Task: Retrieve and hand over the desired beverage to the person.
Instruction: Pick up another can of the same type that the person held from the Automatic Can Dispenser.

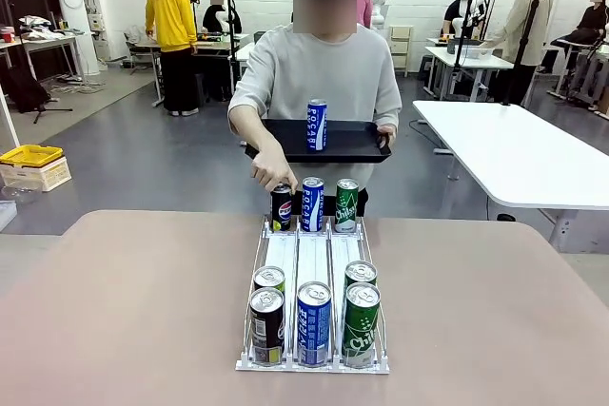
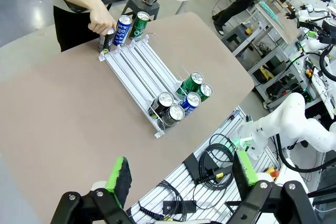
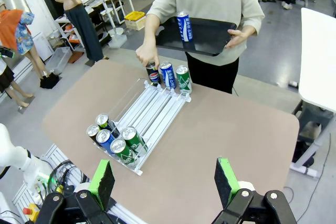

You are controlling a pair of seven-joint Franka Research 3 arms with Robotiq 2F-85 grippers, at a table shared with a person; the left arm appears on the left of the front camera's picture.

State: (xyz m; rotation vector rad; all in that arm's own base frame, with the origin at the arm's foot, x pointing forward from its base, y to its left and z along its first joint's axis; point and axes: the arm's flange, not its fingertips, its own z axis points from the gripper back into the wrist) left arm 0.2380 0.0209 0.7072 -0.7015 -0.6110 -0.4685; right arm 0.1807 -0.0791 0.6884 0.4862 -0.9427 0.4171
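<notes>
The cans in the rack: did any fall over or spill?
No, nothing stands out. Every can in the rack stands upright and nothing is spilled. The one uneven thing: at the near end, the middle lane holds a single blue can, while the outer lanes hold two each.

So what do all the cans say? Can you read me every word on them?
"POCARI": the lone blue can on the black tray.
"POCARI": the far middle can in the white rack.
"Chil", with the rest curving out of sight: the near green can.
The far green can shows "Chil" too. Most of the other print is too small or blurred to read.
</notes>
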